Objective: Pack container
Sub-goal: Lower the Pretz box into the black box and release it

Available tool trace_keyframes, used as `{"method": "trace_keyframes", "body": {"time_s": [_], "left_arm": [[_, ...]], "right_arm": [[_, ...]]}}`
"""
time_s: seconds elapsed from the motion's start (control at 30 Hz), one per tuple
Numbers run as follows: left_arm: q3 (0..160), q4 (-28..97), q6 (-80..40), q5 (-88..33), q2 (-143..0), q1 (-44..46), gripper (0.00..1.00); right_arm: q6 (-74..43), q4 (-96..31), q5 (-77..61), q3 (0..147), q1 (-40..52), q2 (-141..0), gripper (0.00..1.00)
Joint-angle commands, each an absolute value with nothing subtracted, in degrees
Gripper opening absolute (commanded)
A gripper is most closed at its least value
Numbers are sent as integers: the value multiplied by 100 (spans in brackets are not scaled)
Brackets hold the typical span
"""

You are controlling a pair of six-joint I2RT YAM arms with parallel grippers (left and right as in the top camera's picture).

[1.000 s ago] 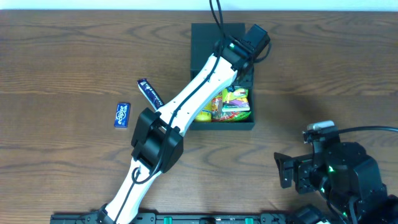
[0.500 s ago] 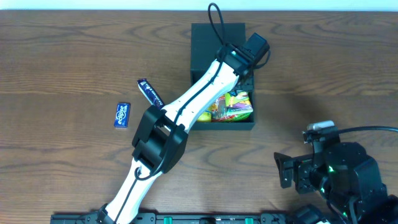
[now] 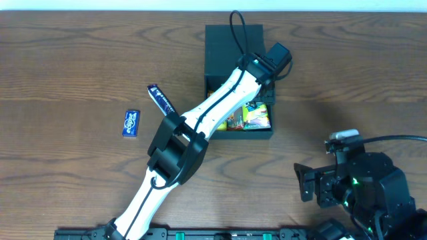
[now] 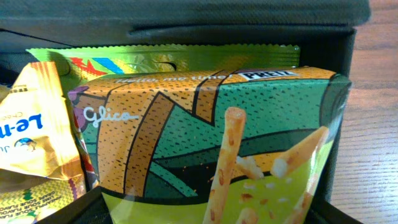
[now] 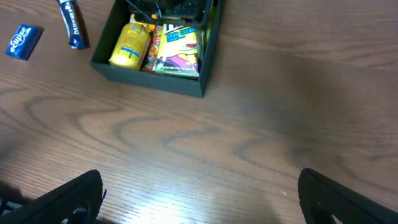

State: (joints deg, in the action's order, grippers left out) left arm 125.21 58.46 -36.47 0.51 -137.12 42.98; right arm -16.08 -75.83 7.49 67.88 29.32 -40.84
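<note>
container (image 3: 243,133) sits toward the far edge of the tabletop, roughly mid-width, lid flap folded open and lying back on the far side. my left arm runs diagonally from the near edge up over it, and the left gripper (image 3: 261,85) is down inside the box on its right side. the fingers are hidden from overhead. in the left wrist view a green-and-orange pretz box (image 4: 211,143) fills nearly everything, so i cannot tell whether the fingers are spread or closed on anything.

behind the pretz box is a lime green packet (image 4: 161,59), and a yellow packet (image 4: 37,143) is at its left. the dark container wall (image 4: 345,93) rises just beside it on the right.

the right gripper (image 5: 199,205) is over the near right corner of the tabletop, well apart from the container (image 5: 149,78) — fingers spread wide, nothing between them, bare wood below.

outside the box, toward the left edge: a dark blue bar (image 3: 160,100) lies near the container's left wall, and a small blue packet (image 3: 131,123) lies further left — both flat on the table (image 3: 67,60).
</note>
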Motion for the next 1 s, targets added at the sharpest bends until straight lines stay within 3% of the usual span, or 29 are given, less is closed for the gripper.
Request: {"method": "trace_keyframes", "body": {"time_s": [0.0,0.2,0.43,0.53,0.6,0.63,0.7,0.73,0.83,0.97], "left_arm": [[12475,5857,-3465,36,-13780,4344,78],[12490,5937,-3465,40,-13743,4344,97],[12855,6228,-3253,377,-13450,4305,95],[13045,6383,-3251,659,-13301,4305,100],[13080,6410,-3229,687,-13190,4305,76],[13080,6414,-3223,709,-13144,4305,52],[13078,6414,-3210,731,-13111,4305,35],[13076,6440,-3210,746,-13111,4305,22],[13023,6497,-3212,746,-13113,4305,7],[13021,6591,-3212,766,-13113,4305,6]], "right_arm": [[-1559,-7592,790,6829,2880,-4073,99],[-1562,-7592,790,6829,2880,-4073,99],[-1559,-7592,790,6829,2880,-4073,99],[-1559,-7592,790,6829,2880,-4073,99],[-1562,-7592,790,6829,2880,-4073,99],[-1562,-7592,790,6829,2877,-4073,99],[-1562,-7592,790,6829,2877,-4073,99],[-1562,-7592,790,6829,2880,-4073,99],[-1559,-7592,790,6829,2880,-4073,99],[-1562,-7592,790,6829,2880,-4073,99]]}}
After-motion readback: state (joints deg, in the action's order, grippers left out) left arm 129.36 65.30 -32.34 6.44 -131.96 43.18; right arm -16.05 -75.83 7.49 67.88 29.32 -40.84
